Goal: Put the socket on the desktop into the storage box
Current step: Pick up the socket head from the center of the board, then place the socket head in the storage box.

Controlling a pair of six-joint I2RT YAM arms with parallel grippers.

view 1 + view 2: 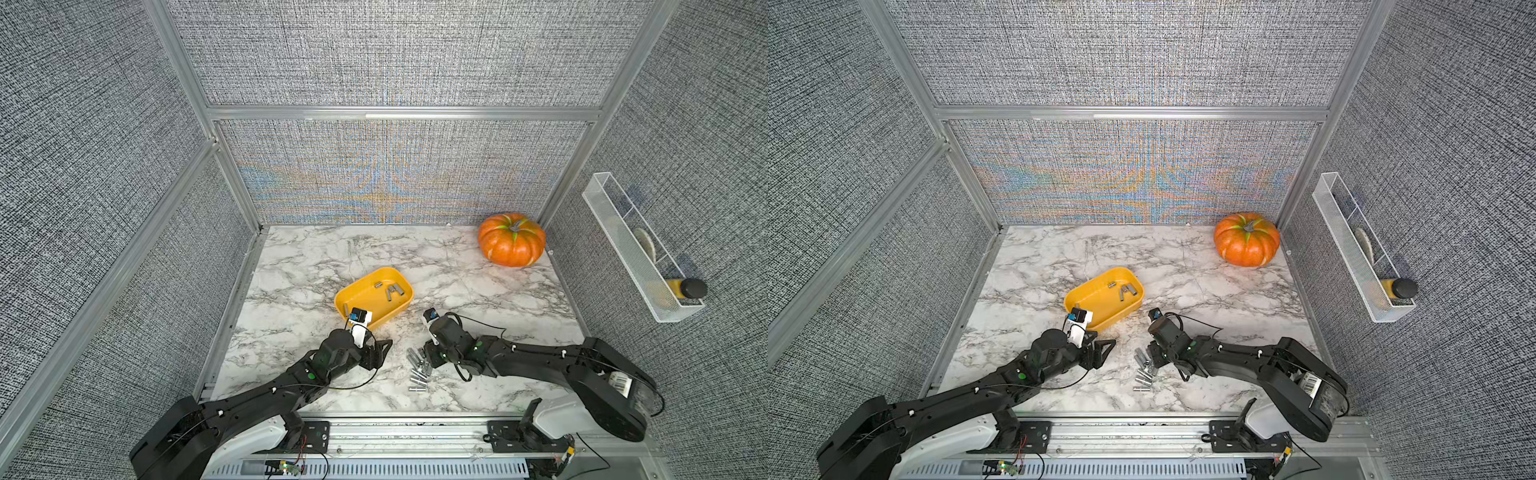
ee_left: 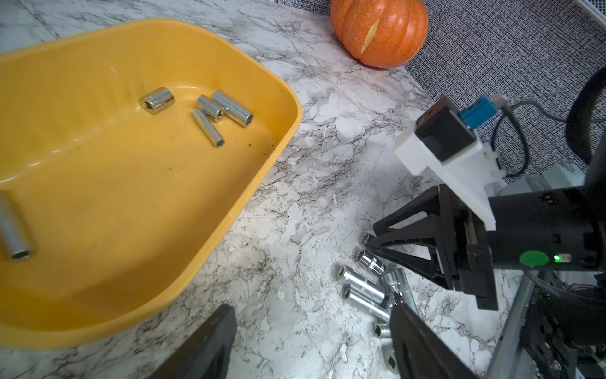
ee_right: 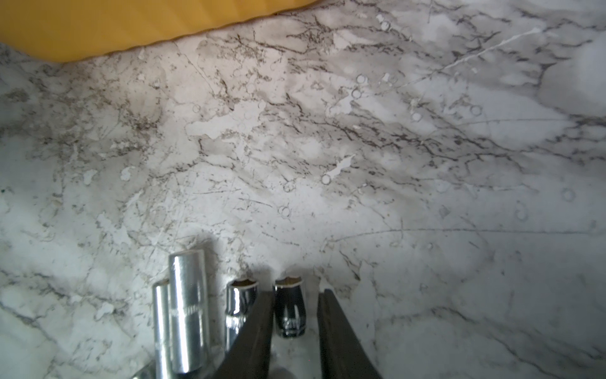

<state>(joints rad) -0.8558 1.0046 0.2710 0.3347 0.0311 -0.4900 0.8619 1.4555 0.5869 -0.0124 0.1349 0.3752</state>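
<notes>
- Short socket [image 3: 290,311] lies on the table [image 1: 478,299], outermost of a pile of sockets [image 1: 417,370] near the yellow box [image 1: 361,299].
- Right tool [image 3: 295,293] sits low and straddles it. One finger is wedged between it and its neighbour, and a gap shows on the other side, so it is not clamped yet.
- Picking the end piece likely spares the rest from being knocked.
- Stored sockets [image 1: 390,289] lie in the box, so the job looks partly done.
- Left tool [image 2: 311,308] is spread wide and empty beside the box, seemingly parked clear.

Both arms reach forward, converging; the left gripper [image 2: 311,303] hangs with jaws wide, the right gripper [image 3: 295,291] narrowly parted, pointing down.
</notes>
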